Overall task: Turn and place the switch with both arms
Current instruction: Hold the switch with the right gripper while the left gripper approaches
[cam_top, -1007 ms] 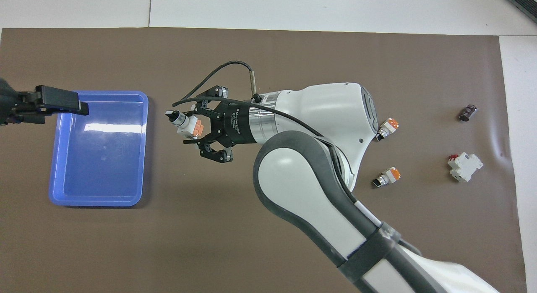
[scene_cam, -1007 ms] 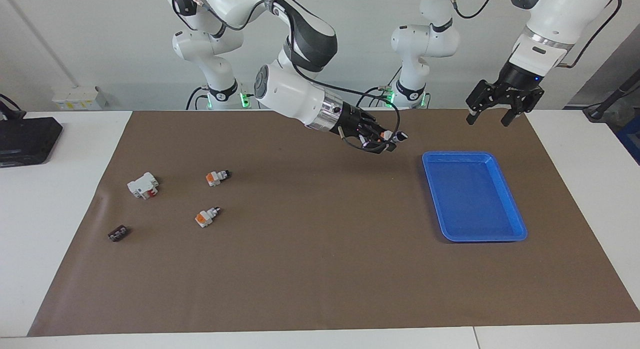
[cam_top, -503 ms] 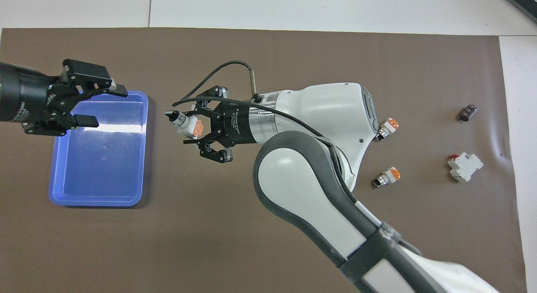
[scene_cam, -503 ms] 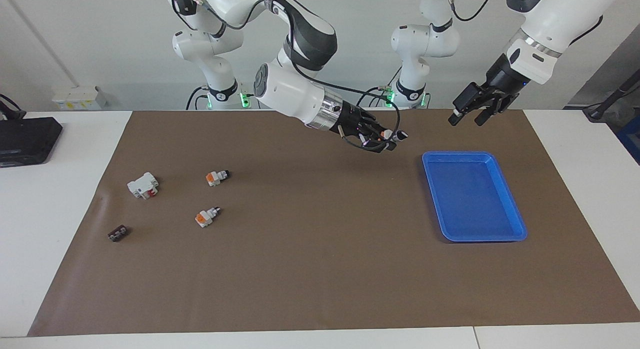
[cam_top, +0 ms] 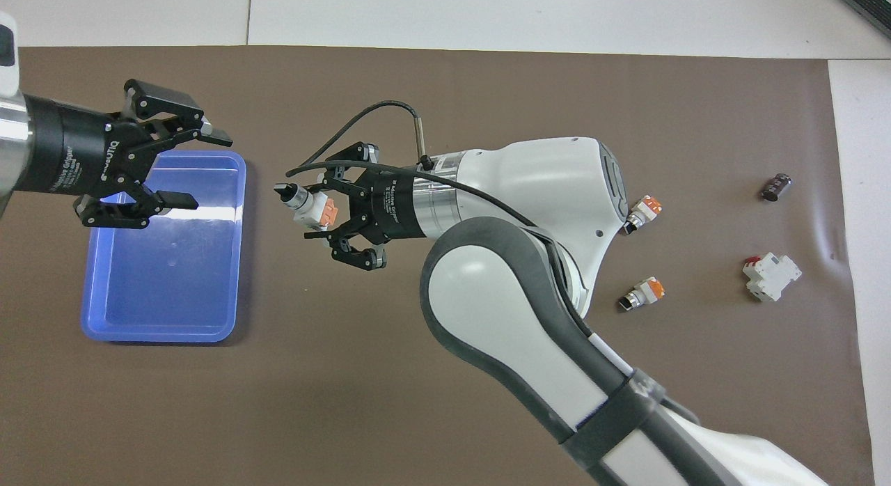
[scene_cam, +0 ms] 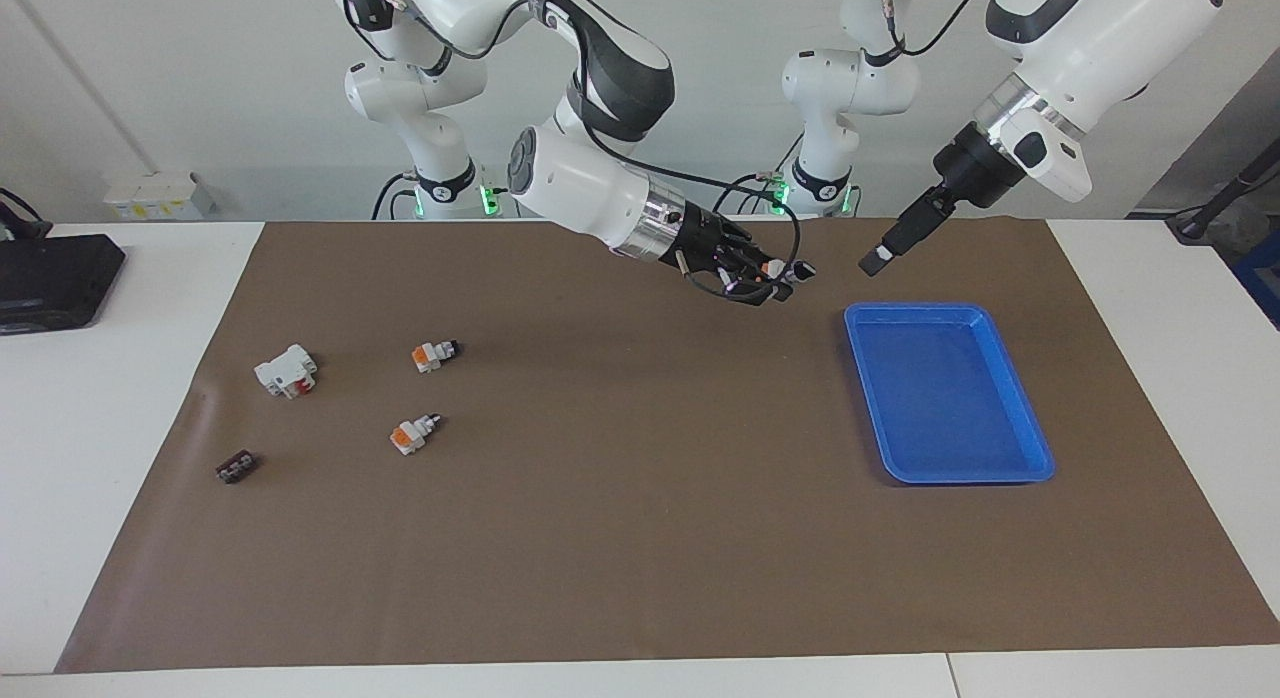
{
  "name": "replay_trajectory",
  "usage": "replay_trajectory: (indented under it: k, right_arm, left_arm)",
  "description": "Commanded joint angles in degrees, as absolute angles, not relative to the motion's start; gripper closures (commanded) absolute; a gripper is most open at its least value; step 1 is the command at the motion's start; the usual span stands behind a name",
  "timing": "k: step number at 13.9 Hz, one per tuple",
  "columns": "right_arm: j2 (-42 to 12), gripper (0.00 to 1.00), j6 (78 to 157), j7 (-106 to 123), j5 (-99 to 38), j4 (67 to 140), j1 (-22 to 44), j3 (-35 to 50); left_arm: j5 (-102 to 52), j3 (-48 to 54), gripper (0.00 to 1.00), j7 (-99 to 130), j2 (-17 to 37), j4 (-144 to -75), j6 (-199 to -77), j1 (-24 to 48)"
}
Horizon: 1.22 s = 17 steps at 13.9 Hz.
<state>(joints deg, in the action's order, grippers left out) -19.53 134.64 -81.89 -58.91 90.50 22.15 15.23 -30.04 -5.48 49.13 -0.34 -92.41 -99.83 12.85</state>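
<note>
The overhead view shows the left claw [cam_top: 198, 167] with its black fingers spread wide over the glossy blue tray [cam_top: 97, 277], whereas the facing view shows that claw edge-on as one narrow dark tip pointing at the switch [scene_cam: 783, 271]. The right claw [cam_top: 314, 213], clamped on the switch [cam_top: 306, 202], holds it in the air just beside the left claw, black knob toward it, orange block against the fingers. Both hang over a matte brown mat [scene_cam: 640, 538] covering the white surface [scene_cam: 110, 378], with a pale wall at the arms' bases.
</note>
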Motion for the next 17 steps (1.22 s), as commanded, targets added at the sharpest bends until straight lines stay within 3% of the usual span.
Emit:
replay_trajectory:
  k: [1, 6, 11, 15, 17]
  right_arm:
    - [-18.5, 1.00, 134.6, -82.4, -60.1, 91.1, 21.8, 15.5]
    - [-16.7, 1.00, 134.3, -84.4, -61.0, 91.1, 21.8, 15.5]
    - [-15.2, 1.00, 133.8, -85.7, -60.9, 91.8, 22.1, 15.5]
    - [-15.1, 1.00, 133.8, -85.7, -60.8, 91.9, 22.1, 15.5]
    - [-15.1, 1.00, 133.8, -85.7, -60.8, 91.9, 22.1, 15.5]
  left_arm:
    - [-30.7, -5.7, 0.24, 56.0, -0.3, -91.1, -97.4, 13.4]
    - [-30.7, -2.6, 0.32, 62.0, 4.9, -88.3, -90.7, 14.9]
    - [-32.6, -3.3, 0.35, 64.5, 15.2, -71.3, -75.0, 10.9]
    - [-34.1, -3.0, 0.35, 65.1, 15.6, -69.0, -74.4, 6.3]
    - [-34.7, -3.1, 0.40, 68.0, 15.6, -67.4, -74.2, 6.1]
